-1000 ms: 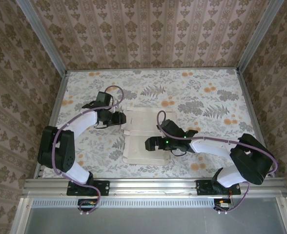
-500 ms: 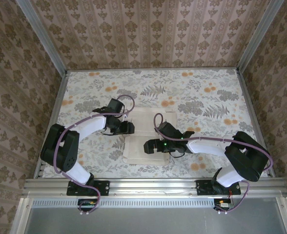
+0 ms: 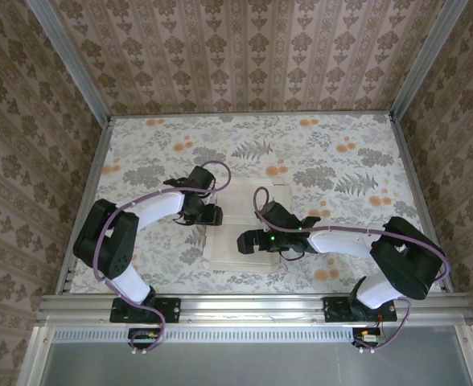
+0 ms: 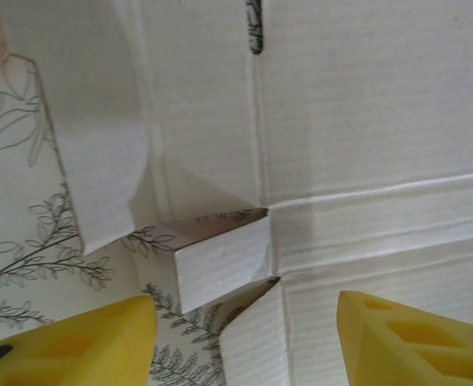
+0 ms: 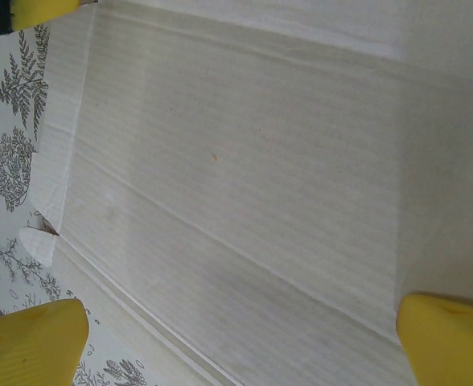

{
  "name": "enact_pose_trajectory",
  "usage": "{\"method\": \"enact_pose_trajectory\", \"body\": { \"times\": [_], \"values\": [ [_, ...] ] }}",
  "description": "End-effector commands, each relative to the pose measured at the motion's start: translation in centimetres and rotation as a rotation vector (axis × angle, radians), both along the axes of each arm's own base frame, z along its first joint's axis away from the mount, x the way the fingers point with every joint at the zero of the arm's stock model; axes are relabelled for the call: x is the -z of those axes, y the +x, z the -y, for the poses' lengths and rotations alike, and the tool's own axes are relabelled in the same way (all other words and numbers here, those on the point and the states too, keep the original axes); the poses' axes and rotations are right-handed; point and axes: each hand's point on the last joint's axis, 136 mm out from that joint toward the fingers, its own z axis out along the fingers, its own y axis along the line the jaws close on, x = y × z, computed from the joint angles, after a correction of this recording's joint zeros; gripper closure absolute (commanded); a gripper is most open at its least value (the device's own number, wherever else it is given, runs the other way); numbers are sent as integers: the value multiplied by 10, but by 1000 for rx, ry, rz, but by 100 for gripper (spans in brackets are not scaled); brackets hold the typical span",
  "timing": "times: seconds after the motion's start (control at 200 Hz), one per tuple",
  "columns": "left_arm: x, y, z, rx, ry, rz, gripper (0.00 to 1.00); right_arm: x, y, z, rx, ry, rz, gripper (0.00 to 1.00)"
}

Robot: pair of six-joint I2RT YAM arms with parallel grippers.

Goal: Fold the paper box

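Centre of floral tabletop (image 3: 341,161): off-white die-cut card sheet (image 3: 248,201), lying open, edge flaps partly folded up. At sheet's left edge, left tool (image 3: 211,215), fingers apart, small tab (image 4: 220,261) between, unclamped. Over sheet's lower half, right tool (image 3: 246,240), fingers wide apart, holding nothing.

Paper box (image 4: 365,121): matt off-white card, finely ribbed, with pressed creases. Left gripper fingers (image 4: 76,338): matt yellow plastic. Table (image 3: 341,161): matt floral-printed covering. Near rail (image 3: 252,304): dull grey metal.
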Motion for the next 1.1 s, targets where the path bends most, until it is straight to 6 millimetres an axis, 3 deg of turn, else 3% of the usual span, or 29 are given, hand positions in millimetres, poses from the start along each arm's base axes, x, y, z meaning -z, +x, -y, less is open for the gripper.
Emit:
{"method": "enact_pose_trajectory", "body": {
  "times": [0.0, 0.27, 0.87, 1.095],
  "values": [
    [1, 3, -7, -8, 51, 0, 39, 9, -4, 3, -1, -23, -10, 0],
    [-10, 8, 19, 12, -89, 15, 41, 10, -4, 4, -3, -30, -9, 0],
    [-43, 9, 33, 22, -191, 59, 49, 14, -3, 2, -5, -37, -14, 0],
    [-34, 11, 43, 36, -217, 33, 49, 16, -3, 3, 0, -34, -15, 0]
  ]
}}
